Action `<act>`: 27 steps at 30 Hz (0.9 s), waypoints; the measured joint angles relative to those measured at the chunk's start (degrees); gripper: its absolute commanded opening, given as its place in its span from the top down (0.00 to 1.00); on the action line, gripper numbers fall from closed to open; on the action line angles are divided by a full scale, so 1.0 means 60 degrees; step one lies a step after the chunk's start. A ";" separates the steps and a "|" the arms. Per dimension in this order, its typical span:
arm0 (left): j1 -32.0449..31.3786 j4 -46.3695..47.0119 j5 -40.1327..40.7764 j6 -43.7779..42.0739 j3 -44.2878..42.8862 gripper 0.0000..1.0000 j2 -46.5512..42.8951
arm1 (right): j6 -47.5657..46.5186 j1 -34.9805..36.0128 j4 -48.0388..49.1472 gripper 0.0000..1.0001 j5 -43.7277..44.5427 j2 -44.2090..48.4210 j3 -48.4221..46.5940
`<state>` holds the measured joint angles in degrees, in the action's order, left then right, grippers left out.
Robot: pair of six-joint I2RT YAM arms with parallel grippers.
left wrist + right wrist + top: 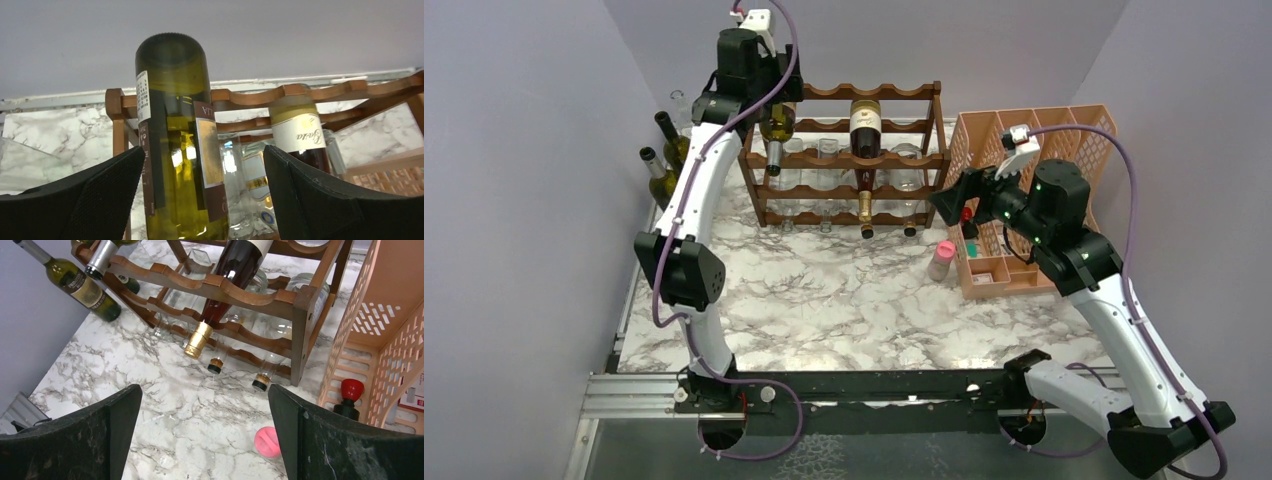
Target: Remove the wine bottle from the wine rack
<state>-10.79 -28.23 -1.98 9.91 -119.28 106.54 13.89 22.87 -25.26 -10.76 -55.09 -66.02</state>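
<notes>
Wine bottle (180, 125): green, looks part full, lying in upper left slot of rack (894, 93), neck pointing near. Left gripper (204, 160) spread wide, one finger each side of the body; contact can't be told.

Risks, my judgement:
- glass is smooth and round, so an off-centre pinch could let it slip or roll
- liquid inside shifts weight once lifted
- dragging it over the scalloped rail could shove the whole rack and disturb the red-wine bottle (865, 125) two slots right
- left elbow is close to two green bottles (664, 170) leaning at the left wall (easy to knock)

Containers, near to far:
- pink-capped bottle (267, 441) stands on the table, contents unclear
- right gripper (204, 395) hovers above it, spread, holding nothing
- orange organizer (1064, 125) on the right holds a red-capped bottle (351, 390); other small bits too small to tell
- rack's lower tiers hold clear bottles (827, 150), apparently empty
</notes>
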 measured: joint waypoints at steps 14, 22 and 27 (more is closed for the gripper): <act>-0.0769 -0.1676 0.2667 -0.0790 -0.1443 0.12 0.1603 | -0.0084 0.0000 0.0066 0.00 0.0091 0.0193 0.0273; -0.0900 -0.2262 0.3209 -0.0816 -0.2040 0.11 0.2291 | -0.0084 0.0000 0.0120 0.01 0.0102 0.0193 0.0317; -0.0980 -0.2350 0.3530 -0.0845 -0.2058 0.28 0.2295 | -0.0084 0.0000 0.0186 0.00 0.0102 0.0193 0.0317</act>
<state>-16.67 -42.33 19.20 4.84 -131.63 120.31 13.39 22.87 -24.14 -10.15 -53.93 -64.12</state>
